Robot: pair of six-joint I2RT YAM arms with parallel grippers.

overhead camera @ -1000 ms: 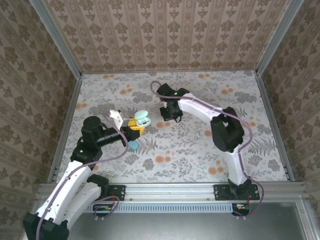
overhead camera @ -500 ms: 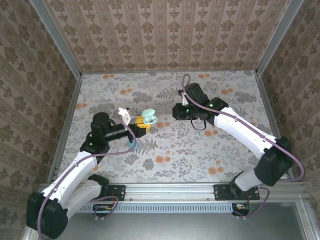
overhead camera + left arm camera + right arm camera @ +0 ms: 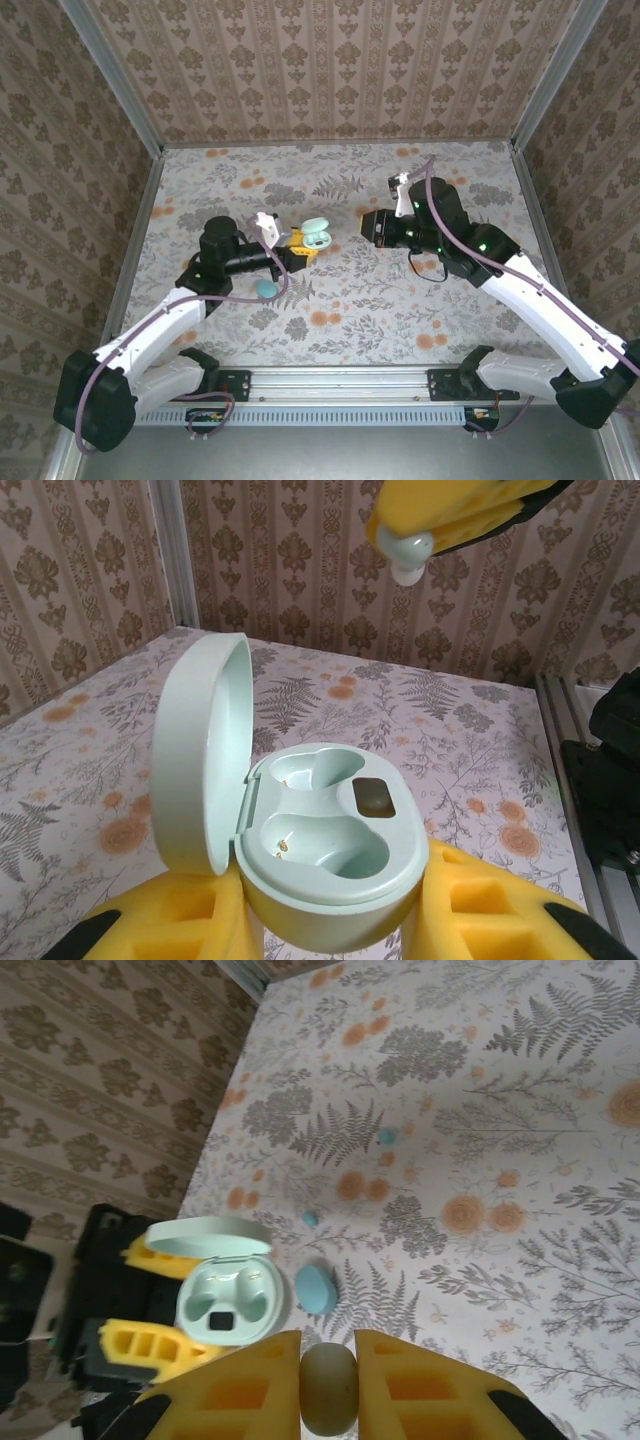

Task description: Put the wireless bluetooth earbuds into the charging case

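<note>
The charging case (image 3: 320,850) is mint green, the earbud (image 3: 328,1388) pale, the table (image 3: 350,165) floral, the walls (image 3: 330,70) brown damask.

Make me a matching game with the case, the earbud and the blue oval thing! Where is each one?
Things:
1. case
2. earbud
3. blue oval thing

Places:
A. lying on the table
B. pinched in the right tool
C. held, lid open, in the left tool

Pairs: 1-C, 2-B, 3-A
</note>
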